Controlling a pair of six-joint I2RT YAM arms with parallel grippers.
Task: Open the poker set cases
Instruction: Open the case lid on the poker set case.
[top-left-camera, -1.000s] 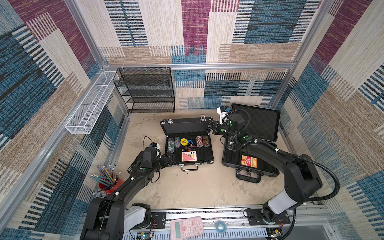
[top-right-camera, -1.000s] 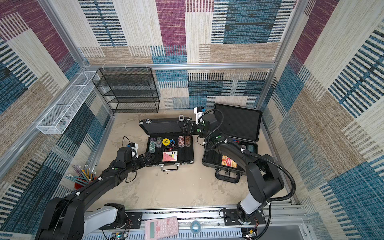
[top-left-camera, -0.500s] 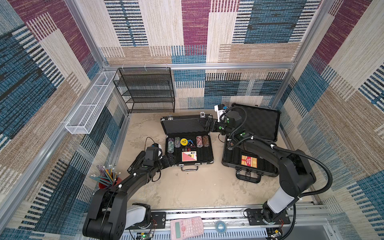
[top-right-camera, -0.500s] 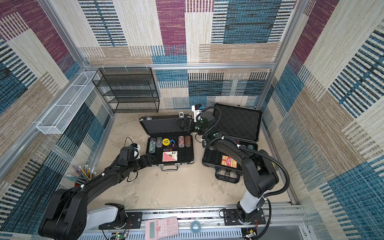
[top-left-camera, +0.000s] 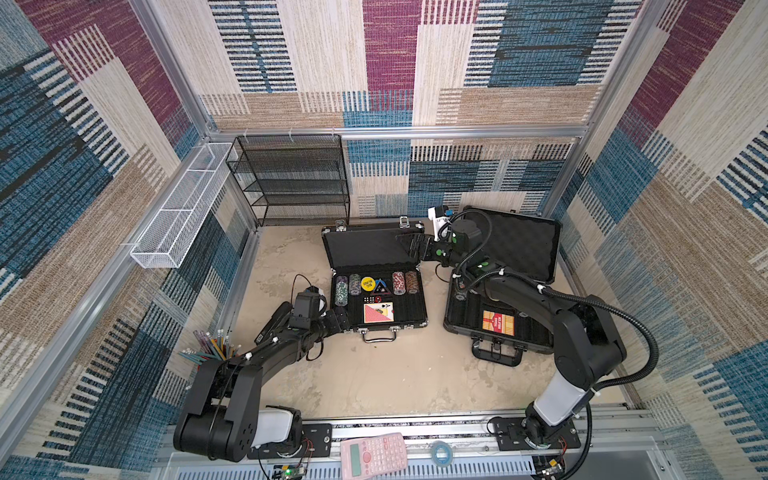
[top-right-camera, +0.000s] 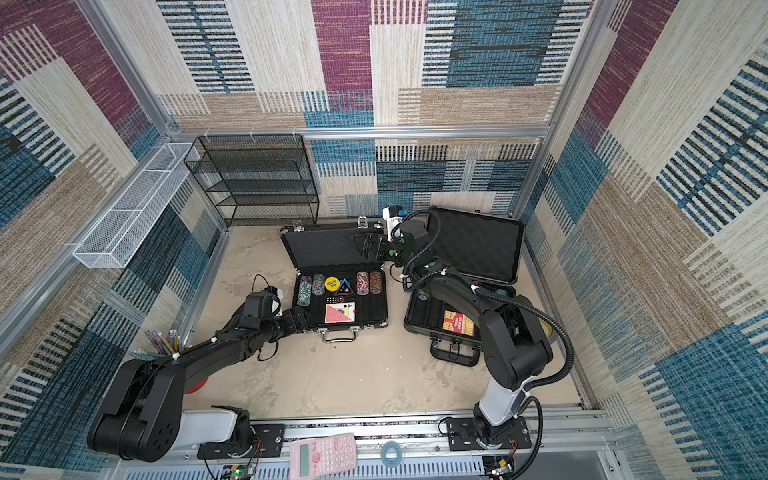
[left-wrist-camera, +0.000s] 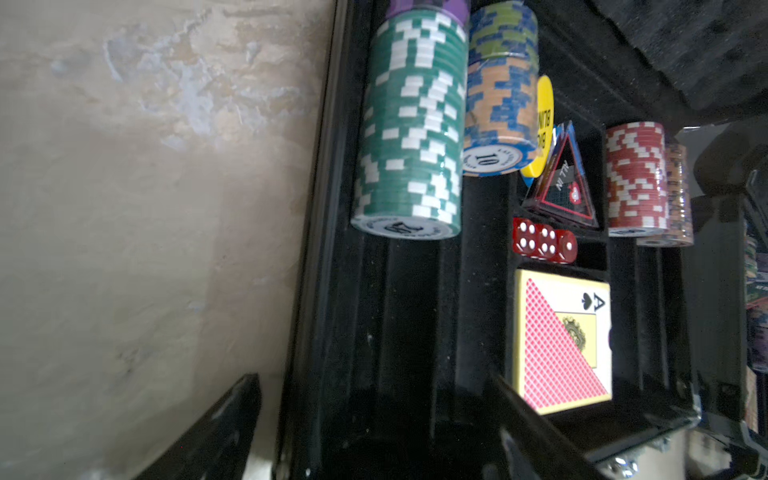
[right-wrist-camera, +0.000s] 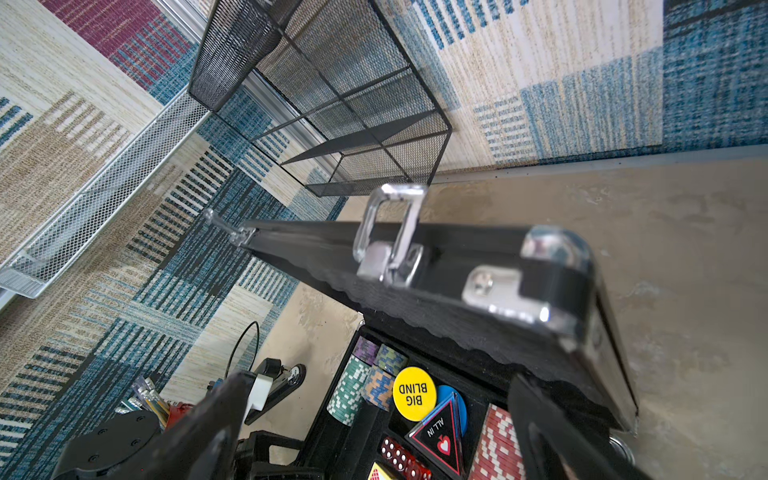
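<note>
Black slim case (top-left-camera: 361, 249) and second black case (top-left-camera: 519, 245) are shown open; left tool (top-left-camera: 343, 320) is held wide at the slim case's corner; right tool (top-left-camera: 411, 247) wide by its lid.

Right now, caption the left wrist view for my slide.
Open left gripper straddling the open case wall; chips, dice and cards inside.

In both top views the scene is lit brightly and evenly from above; only soft, pale shadows are cast on the counter (top-left-camera: 374, 374) beside the left arm (top-left-camera: 274, 353). The frame rails (top-left-camera: 395, 132) look straight right to the edges. Detail is lost in the black lining of the slim case (top-left-camera: 365, 249). The left wrist view is dimmer and slightly smeared, and the left end effector (left-wrist-camera: 374, 380) is rendered dark and unfocused. In the right wrist view glare is seen on the silver latch (right-wrist-camera: 390, 232), and the near lid corner (right-wrist-camera: 552, 266) is blurred.
</note>
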